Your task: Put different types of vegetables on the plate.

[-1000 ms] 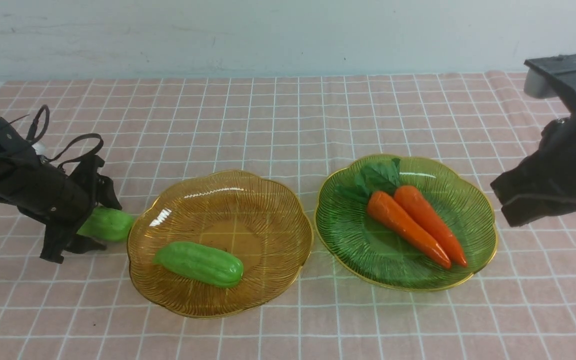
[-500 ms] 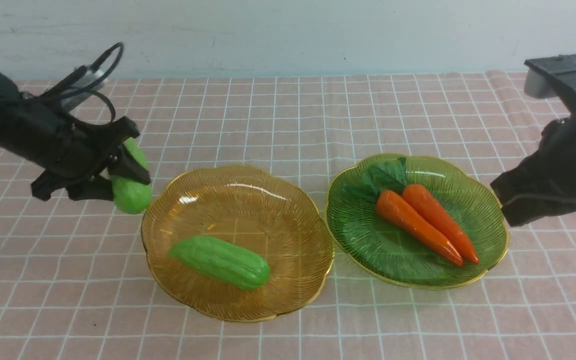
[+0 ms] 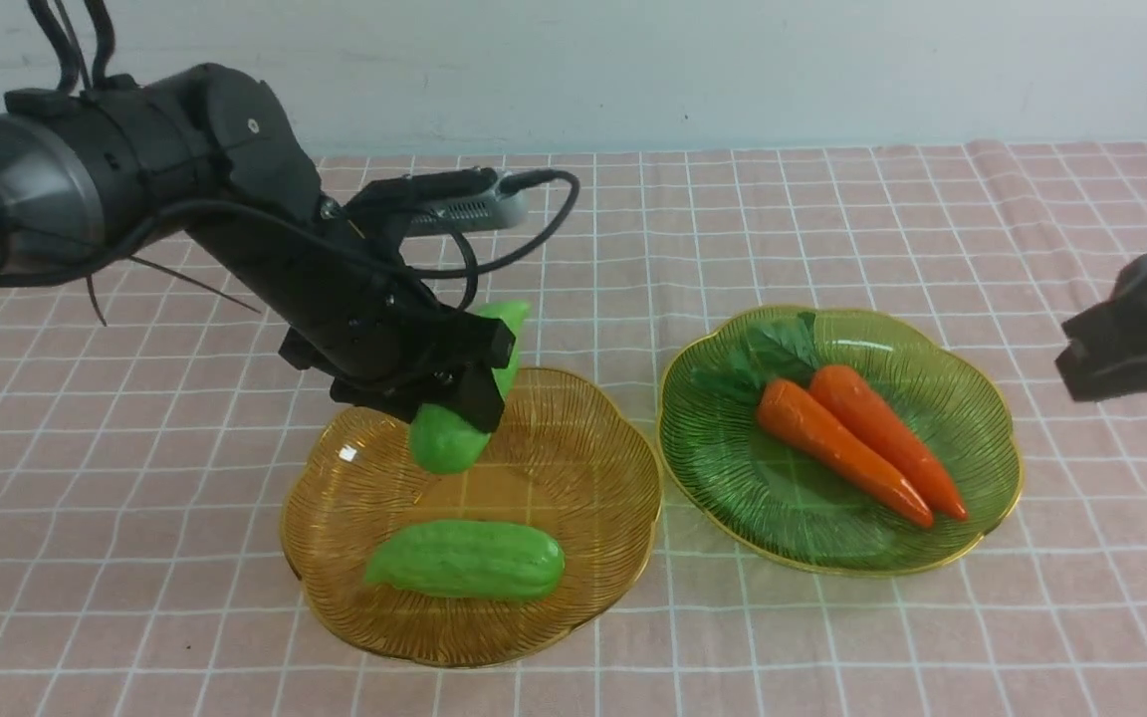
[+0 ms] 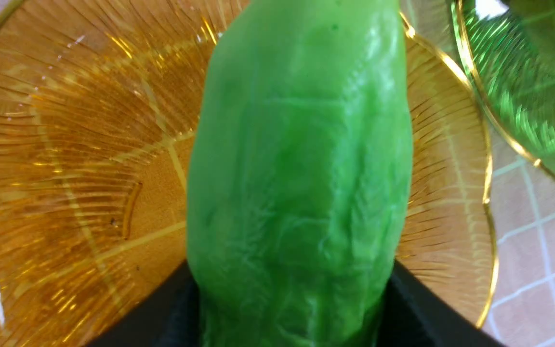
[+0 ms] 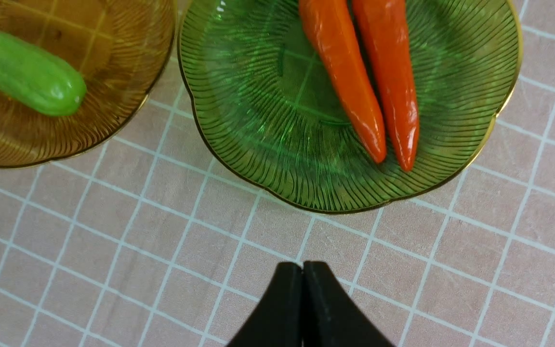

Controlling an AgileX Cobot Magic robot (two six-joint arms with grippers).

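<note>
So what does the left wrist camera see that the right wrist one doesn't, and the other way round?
Only left wrist: the held gourd close up, clamped in the left gripper. Only right wrist: two carrots side by side, the second gourd lying flat, and the right gripper, shut and empty. Both: the amber plate, the green plate and the checked cloth.

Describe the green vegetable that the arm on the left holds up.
It is a stubby, light green, gourd-like toy vegetable with wrinkled, ridged skin and a plastic-looking sheen. The left claw grips it around its middle, so it hangs tilted, rounded end down, above the amber ribbed glass plate, apparently touching neither the plate nor the second green gourd lying there.
</note>
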